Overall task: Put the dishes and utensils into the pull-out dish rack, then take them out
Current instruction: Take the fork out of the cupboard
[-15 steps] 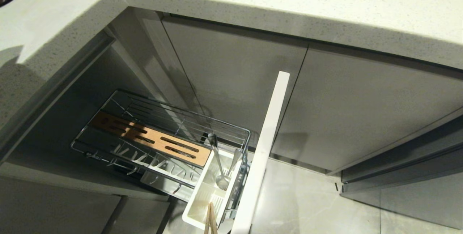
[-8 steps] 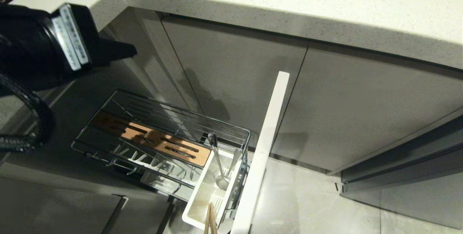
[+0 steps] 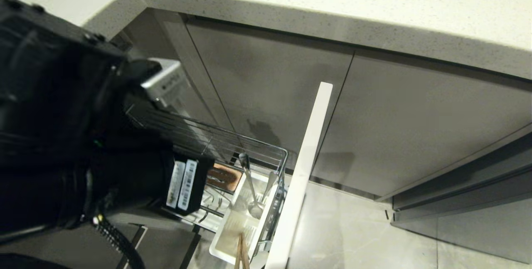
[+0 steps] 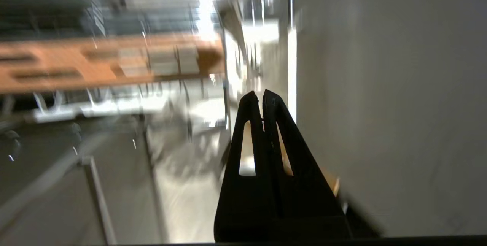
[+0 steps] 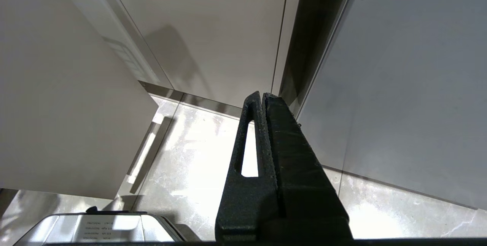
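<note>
Both grippers are clamped shut on nothing. Left gripper [image 4: 262,96] hangs over the pull-out dish rack [image 3: 266,154], right gripper [image 5: 262,97] sits parked above the floor. Spoon [image 3: 269,183] and chopsticks [image 3: 241,252] stand in the rack's white cutlery caddy [image 3: 224,246].

we see the bench [image 3: 291,7] brightly lit from above, the cabinet below it dim. the left wrist view is smeared with motion blur over the wooden strip [image 4: 110,61]. glare whitens the floor [image 5: 198,151] in the sharp right wrist view.
</note>
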Motion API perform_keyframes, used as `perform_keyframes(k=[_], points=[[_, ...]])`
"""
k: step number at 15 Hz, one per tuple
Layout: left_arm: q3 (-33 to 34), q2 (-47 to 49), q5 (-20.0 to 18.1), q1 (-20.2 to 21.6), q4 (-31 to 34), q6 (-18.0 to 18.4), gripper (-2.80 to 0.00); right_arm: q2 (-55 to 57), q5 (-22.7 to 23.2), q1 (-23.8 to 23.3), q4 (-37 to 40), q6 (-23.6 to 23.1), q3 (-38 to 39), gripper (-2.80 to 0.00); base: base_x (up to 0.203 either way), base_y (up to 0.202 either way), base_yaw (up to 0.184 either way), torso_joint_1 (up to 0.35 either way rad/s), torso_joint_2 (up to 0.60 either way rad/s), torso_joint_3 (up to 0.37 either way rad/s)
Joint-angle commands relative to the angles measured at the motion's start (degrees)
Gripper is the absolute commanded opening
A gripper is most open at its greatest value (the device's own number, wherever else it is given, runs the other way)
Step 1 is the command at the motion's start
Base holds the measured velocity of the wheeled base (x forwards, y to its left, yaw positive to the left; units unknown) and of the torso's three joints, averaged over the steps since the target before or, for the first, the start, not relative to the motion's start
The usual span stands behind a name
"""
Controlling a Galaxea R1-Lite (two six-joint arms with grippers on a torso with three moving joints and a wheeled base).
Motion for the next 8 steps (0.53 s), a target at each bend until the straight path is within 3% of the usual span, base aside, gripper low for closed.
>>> perform_keyframes(k=[1,4,5,8], points=[[0.76,2.34,-1.53,-0.08,3.63,0.74,-2.80,0.05,0.00,0.02,-0.04,0.00,1.50,-2.80,0.000,0.000,0.000,0.000,0.00,0.000],[1.29,2.93,-1.77,2.21,4.23,2.84,-2.80,0.05,0.00,0.02,-0.04,0.00,1.50,-2.80,0.000,0.000,0.000,0.000,0.00,0.000],[0.88,3.00,-2.56,3.87,4.14,5.28,-2.80,0.05,0.00,0.02,-0.04,0.00,1.49,-2.80,0.000,0.000,0.000,0.000,0.00,0.000],[-2.01,3.19,-12.30,9.93,4.18,14.68,-2.80,0.05,0.00,0.02,-0.04,0.00,1.49,-2.80,0.000,0.000,0.000,0.000,0.00,0.000]])
